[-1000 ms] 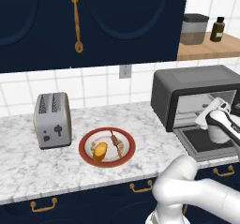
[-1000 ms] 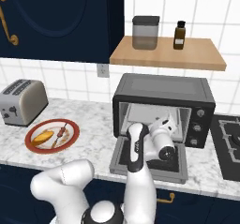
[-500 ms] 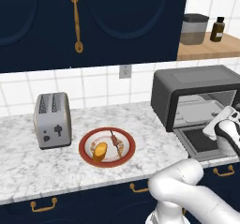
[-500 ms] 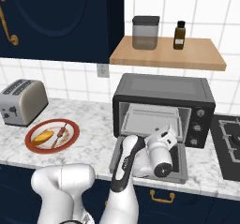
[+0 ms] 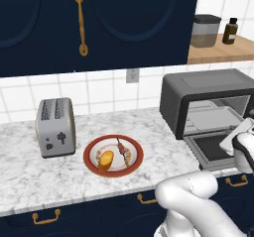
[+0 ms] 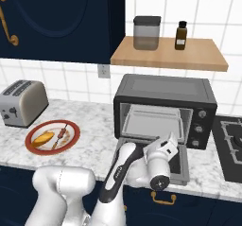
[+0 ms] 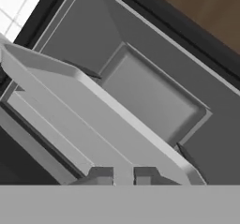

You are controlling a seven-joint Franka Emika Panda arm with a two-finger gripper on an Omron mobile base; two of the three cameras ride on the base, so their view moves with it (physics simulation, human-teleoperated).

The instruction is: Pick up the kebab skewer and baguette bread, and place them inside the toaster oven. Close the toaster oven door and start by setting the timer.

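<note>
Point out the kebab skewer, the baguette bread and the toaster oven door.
kebab skewer (image 5: pixel 121 152), left base view, mid-stick
baguette bread (image 5: pixel 105 160), left base view, crust centre
toaster oven door (image 5: pixel 212 149), left base view, glass panel, folded down

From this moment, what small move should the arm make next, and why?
Probably draw the tray outward: the gripper looks shut on its front rim, the toaster oven door hangs open, and the kebab skewer and baguette bread lie on the plate.
</note>
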